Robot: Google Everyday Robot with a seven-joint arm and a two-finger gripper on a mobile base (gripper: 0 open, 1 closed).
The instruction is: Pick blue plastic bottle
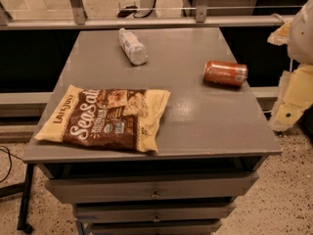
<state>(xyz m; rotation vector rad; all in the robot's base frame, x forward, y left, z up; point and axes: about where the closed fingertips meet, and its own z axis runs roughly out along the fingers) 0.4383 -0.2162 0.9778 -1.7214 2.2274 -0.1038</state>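
The blue plastic bottle (132, 46) lies on its side at the back of the grey cabinet top (195, 121), left of centre, with its white cap pointing to the back left. It is clear with a pale label. My gripper (295, 98) shows as pale yellowish and white parts at the right edge of the camera view, off the cabinet's right side and below the white arm. It is well to the right of the bottle and holds nothing that I can see.
An orange-red soda can (225, 73) lies on its side at the right of the top. A yellow and brown snack bag (105, 117) lies flat at the front left. Drawers (155, 190) are below the top. A rail (146, 21) runs behind.
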